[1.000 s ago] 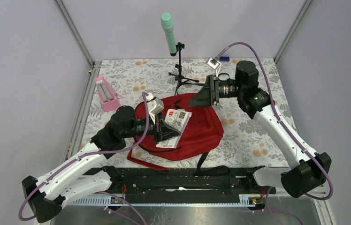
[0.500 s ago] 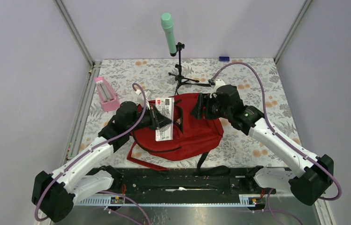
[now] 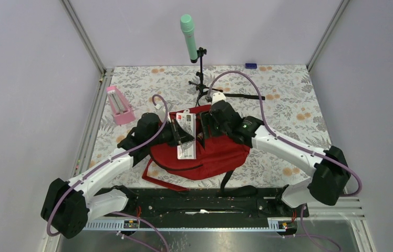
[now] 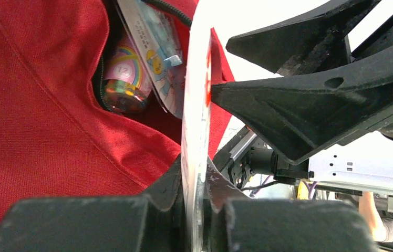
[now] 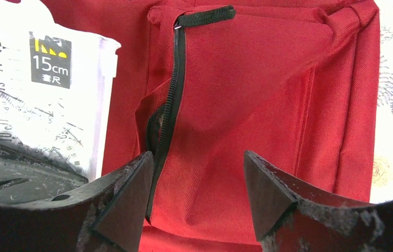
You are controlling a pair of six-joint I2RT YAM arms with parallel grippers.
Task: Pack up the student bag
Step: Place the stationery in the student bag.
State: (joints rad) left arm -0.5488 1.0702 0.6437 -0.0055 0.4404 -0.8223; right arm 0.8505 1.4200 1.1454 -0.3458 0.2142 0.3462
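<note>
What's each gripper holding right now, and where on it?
Left gripper: flat white packaged ruler, pinched on one long edge. Right gripper: open, holding nothing, above the dark-red fabric backpack.

"15cm" on white packet (image 5: pixel 37 100)

Top looks down; close wrist cameras share student bag (image 5: pixel 268 79).

A thin white packet (image 4: pixel 194 121), seen edge-on, is being clamped between the fingers of the left gripper (image 4: pixel 197 197). To its left, the student bag (image 4: pixel 37 105) is being shown with its zip gaping, and colourful printed items (image 4: pixel 128 73) are being exposed inside. The packet's right face is being approached or touched by a fingertip of the spread right gripper (image 4: pixel 220 68).
</note>
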